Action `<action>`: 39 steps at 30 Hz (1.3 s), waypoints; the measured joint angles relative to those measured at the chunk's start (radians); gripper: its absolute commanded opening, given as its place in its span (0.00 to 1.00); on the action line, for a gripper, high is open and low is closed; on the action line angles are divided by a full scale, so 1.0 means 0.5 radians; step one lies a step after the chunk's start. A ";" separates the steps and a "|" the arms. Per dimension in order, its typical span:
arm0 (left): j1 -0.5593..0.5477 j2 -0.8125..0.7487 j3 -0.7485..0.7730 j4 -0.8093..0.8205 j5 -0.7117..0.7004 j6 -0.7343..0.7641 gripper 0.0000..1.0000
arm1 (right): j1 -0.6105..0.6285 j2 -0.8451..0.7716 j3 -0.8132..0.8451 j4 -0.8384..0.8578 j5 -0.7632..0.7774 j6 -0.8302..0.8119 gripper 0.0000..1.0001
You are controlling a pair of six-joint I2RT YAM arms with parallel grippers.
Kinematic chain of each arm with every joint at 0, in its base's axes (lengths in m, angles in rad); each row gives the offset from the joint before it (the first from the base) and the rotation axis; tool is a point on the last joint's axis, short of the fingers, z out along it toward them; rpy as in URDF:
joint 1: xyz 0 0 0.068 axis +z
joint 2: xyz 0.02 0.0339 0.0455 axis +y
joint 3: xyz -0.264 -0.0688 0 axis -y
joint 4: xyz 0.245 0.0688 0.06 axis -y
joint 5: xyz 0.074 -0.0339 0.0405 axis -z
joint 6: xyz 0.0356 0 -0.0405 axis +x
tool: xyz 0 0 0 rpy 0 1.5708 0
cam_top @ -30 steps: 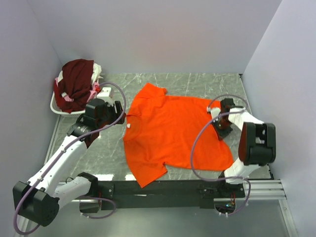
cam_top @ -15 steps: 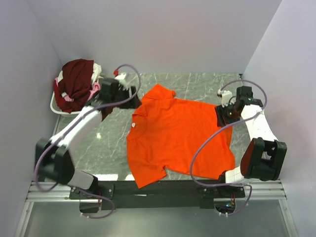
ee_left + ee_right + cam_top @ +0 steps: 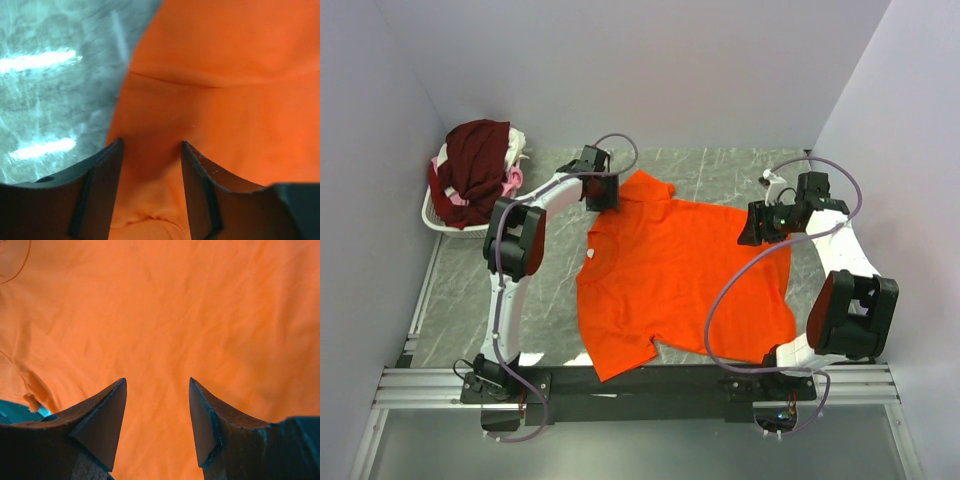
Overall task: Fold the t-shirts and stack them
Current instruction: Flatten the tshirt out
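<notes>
The bright orange t-shirt lies spread flat on the grey marble table, collar to the left. My left gripper is at its far left sleeve. In the left wrist view this gripper is open, with a bunched fold of the orange cloth between the fingers. My right gripper hangs over the shirt's far right part. It is open in the right wrist view, with only smooth orange cloth below it. Maroon, pink and white t-shirts are heaped at the far left.
A white wire basket holds the heap, against the left wall. Pale walls close the table on three sides. A black rail with both arm bases runs along the near edge. Purple cables loop beside each arm.
My left arm swung from beside the collar out to the far sleeve. My right gripper let go of the shirt's right edge, opened, and moved farther back and slightly left.
</notes>
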 measured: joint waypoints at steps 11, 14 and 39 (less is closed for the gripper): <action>0.006 -0.020 -0.102 -0.013 -0.141 -0.002 0.05 | 0.000 -0.025 -0.018 0.014 -0.071 0.006 0.60; 0.012 -0.153 -0.314 0.038 -0.152 -0.014 0.00 | 0.000 -0.053 -0.020 0.014 -0.076 0.005 0.60; 0.494 -0.619 -0.466 0.252 0.360 -0.117 0.57 | 0.000 -0.078 -0.040 -0.002 -0.096 -0.105 0.60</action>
